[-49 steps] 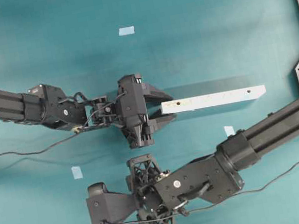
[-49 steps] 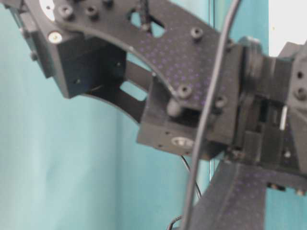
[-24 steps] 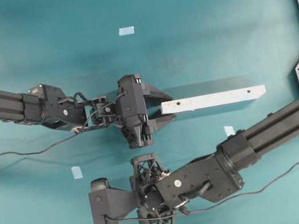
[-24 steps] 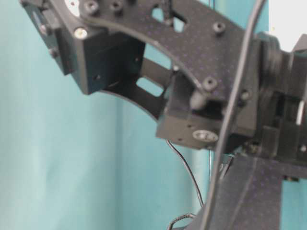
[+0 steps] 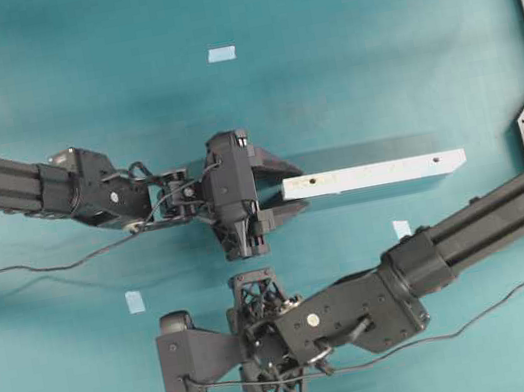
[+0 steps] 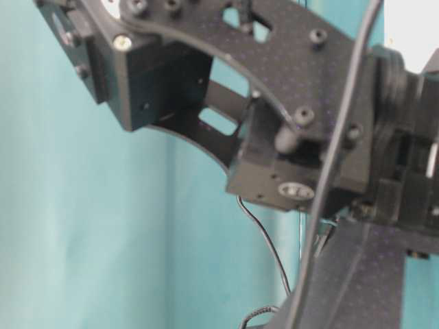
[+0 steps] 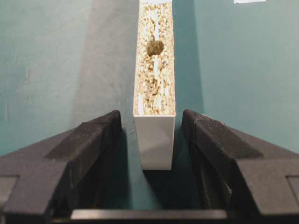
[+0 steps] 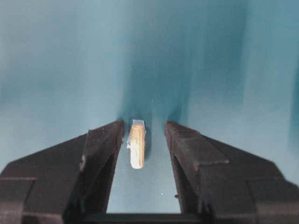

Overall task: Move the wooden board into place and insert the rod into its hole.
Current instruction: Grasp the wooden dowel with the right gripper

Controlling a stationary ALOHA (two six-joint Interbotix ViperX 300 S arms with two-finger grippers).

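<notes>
From overhead, the wooden board lies flat near the middle of the teal table, running lengthwise toward the right edge, with a dark dot near each end. The left gripper sits at the board's left end. The right arm's wrist and camera block cover the right gripper here, so neither its jaws nor the rod can be seen from above. Three small tape squares show in this view: one toward the far edge, one left of the right arm, one just below the board's right half.

The table-level view is filled by blurred black arm hardware and a cable; nothing of the task can be read there.

The left wrist view gives what overhead cannot: the board's rough top face, the hole near its close end, and a gap on each side between the board and the fingers. That pincer is released, straddling the end without clamping.

The right wrist view shows the rod lying on the table between the right gripper's fingers, close beside one of them with a clear gap to the other; the jaws are apart, not grasping it.
</notes>
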